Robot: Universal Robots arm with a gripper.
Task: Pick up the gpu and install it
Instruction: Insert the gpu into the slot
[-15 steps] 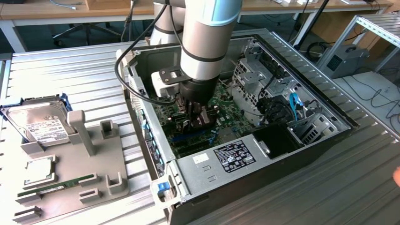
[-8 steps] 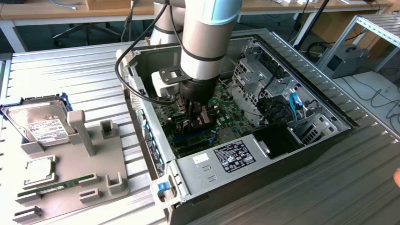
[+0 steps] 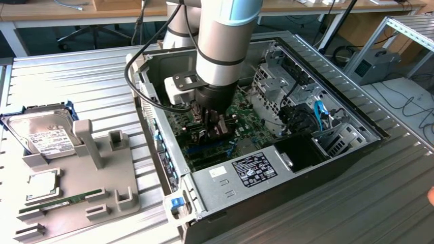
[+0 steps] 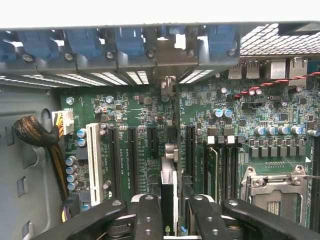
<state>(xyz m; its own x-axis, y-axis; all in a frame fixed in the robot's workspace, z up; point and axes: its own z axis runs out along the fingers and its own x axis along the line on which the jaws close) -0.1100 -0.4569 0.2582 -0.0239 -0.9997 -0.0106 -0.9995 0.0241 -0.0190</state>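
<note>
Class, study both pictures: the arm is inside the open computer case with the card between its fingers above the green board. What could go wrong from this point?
1. The card is seen edge-on between black slots; if slightly off line, it could press onto the motherboard instead of seating.
2. The gripper hangs deep in the case, beside a metal drive cage; a sideways move might knock it.

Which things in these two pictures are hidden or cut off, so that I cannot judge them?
- Exterior view: the hand and gpu blend into dark parts; the arm hides the slot.
- Wrist view: the gpu is seen edge-on; its seating in the motherboard is unclear.
- Wrist view: the fingers are cut off by the picture's edge.
- Exterior view: the hard drive label is too small.
</note>
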